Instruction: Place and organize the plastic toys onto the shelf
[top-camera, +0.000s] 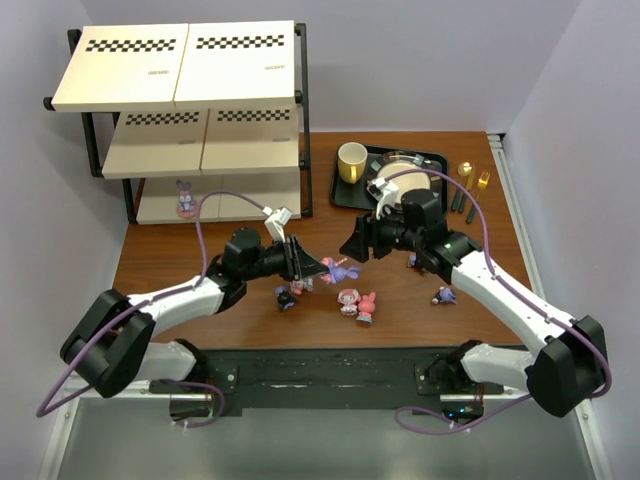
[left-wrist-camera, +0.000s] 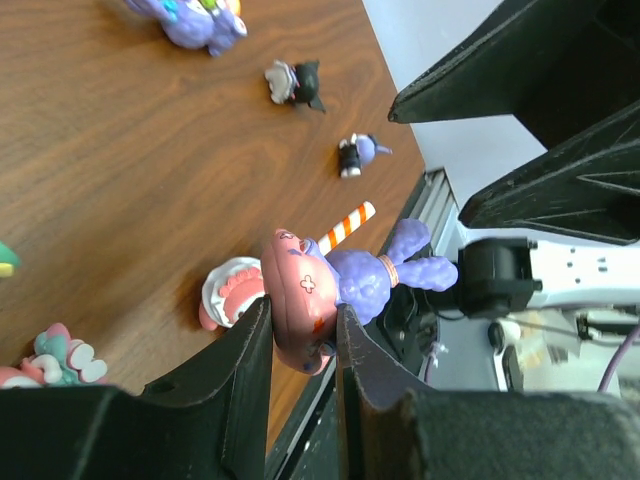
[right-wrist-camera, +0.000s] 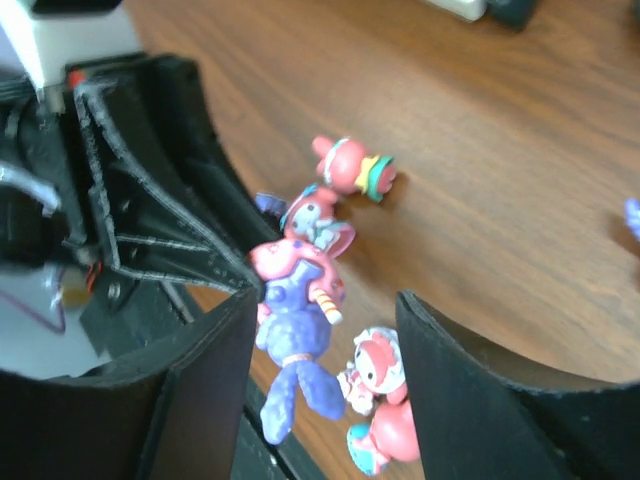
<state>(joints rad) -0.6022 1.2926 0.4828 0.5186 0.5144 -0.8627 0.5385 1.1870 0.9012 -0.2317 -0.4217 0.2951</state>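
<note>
Overhead, both arms meet over the middle of the table (top-camera: 200, 262), and the left gripper (top-camera: 314, 268) carries a purple bunny (top-camera: 341, 268) above the wood, well apart from the shelf (top-camera: 180, 72) at the far left. That view is too small to show the grip. The left wrist view settles it: the left gripper (left-wrist-camera: 303, 322) is clamped narrow on the toy's pink round base, one finger on each face of the disc. The purple bunny (left-wrist-camera: 366, 280) lies on its side, its long axis level. The base sits in the jaws, and the ears point away toward the right arm. A red-and-white striped stick (left-wrist-camera: 350, 222) juts from it.

The right wrist view adds the other half. The right gripper (right-wrist-camera: 325, 300) stands wide, both fingers still off to one side of the purple bunny (right-wrist-camera: 296, 335) and not touching it.

Only the overhead shows a second bunny (top-camera: 185, 198) upright on the shelf's bottom board. It also shows loose figurines (top-camera: 357, 304) lying on the wood just beneath the grippers.
</note>
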